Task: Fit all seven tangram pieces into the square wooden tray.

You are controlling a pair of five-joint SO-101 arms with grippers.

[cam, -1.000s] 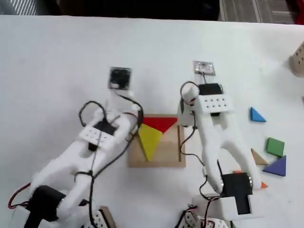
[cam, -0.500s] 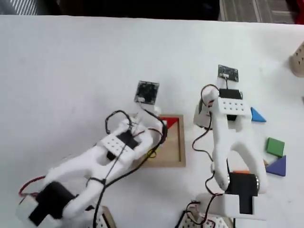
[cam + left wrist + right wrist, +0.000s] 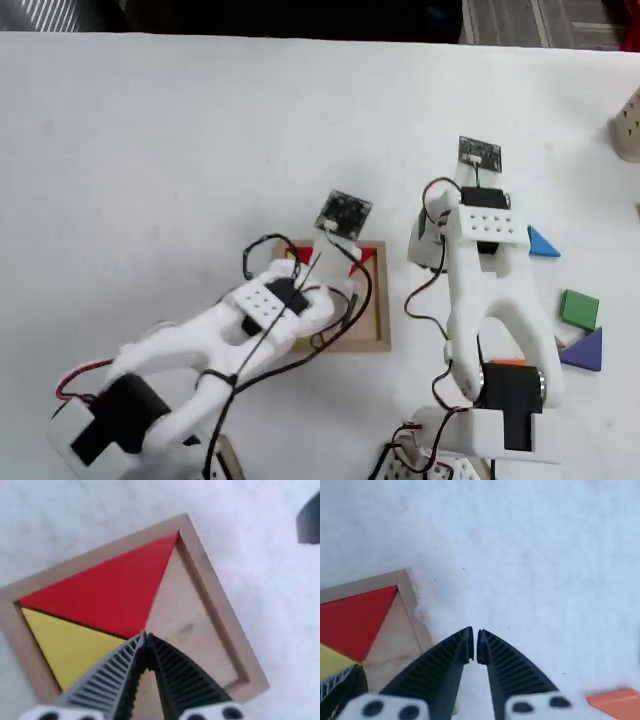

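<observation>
Left claw [image 3: 146,642] pressed together, nothing pinched, hanging over the square wooden tray [image 3: 216,605]. Its tips sit right above the spot where the red triangle [image 3: 105,592] meets the yellow triangle [image 3: 70,642]. Both triangles lie flat inside the tray, edge to edge: red along one rim, yellow along the neighbouring rim. Rest of the tray floor is bare wood.

Right claw [image 3: 474,635] also pressed together and empty, over the white worktop [image 3: 545,555] just beside the tray's outer corner, not above the tray. Orange piece [image 3: 615,702] lies on the worktop on the claw's other side, away from the tray.

High view: left arm reaches in over the tray from the near left, covering most of it. Right arm stands between the tray and the loose pieces. Blue triangle [image 3: 541,242], green square [image 3: 580,308] and purple triangle [image 3: 586,352] lie on the worktop to the right of that arm, well apart from the tray and from both claws
</observation>
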